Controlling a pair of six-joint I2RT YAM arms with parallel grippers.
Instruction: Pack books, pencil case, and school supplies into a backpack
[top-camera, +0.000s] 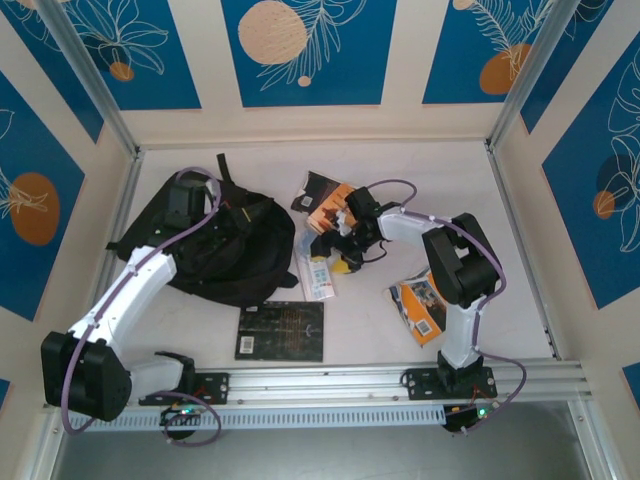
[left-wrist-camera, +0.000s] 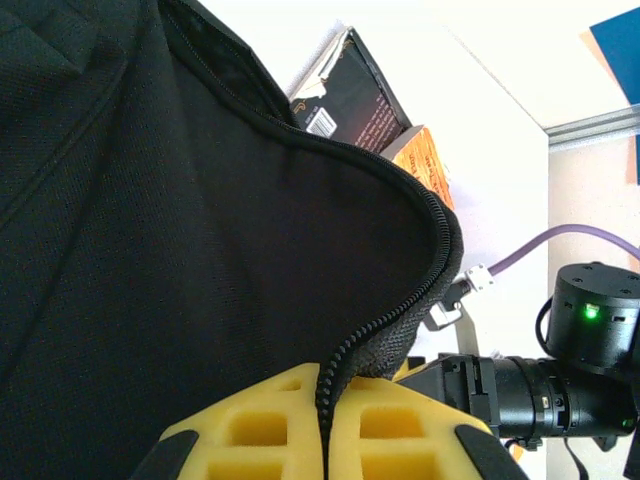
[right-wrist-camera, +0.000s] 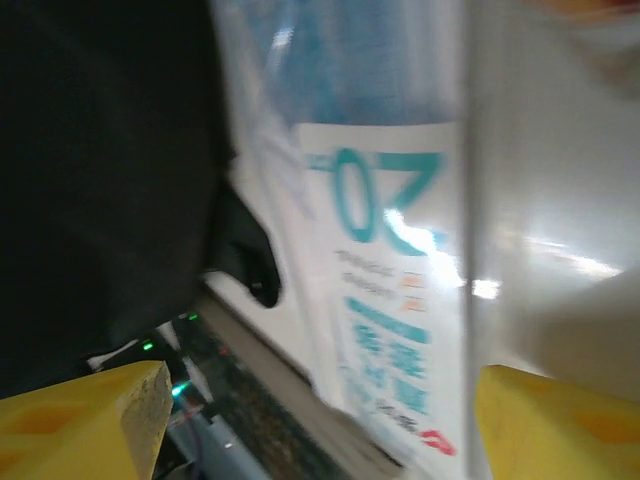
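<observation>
The black backpack (top-camera: 225, 250) lies left of centre on the table (top-camera: 420, 170), its zip edge pinched tight in the left gripper (left-wrist-camera: 322, 425). Just beside it, the right gripper (right-wrist-camera: 320, 425) hangs, fingers spread wide, over the clear blue-printed packet (right-wrist-camera: 390, 300).

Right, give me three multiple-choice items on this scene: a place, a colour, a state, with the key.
1. The black gold-patterned book lies: A) against the back wall; B) on the table, near its front edge; C) on a shelf.
2. The left hand's fingers are: A) red; B) white; C) yellow.
3. The left hand is: A) shut on the backpack's zip edge; B) wide open; C) holding a pencil.
1 B, seen from above; 2 C, yellow foam shows; 3 A, fingers pinch the zip.
</observation>
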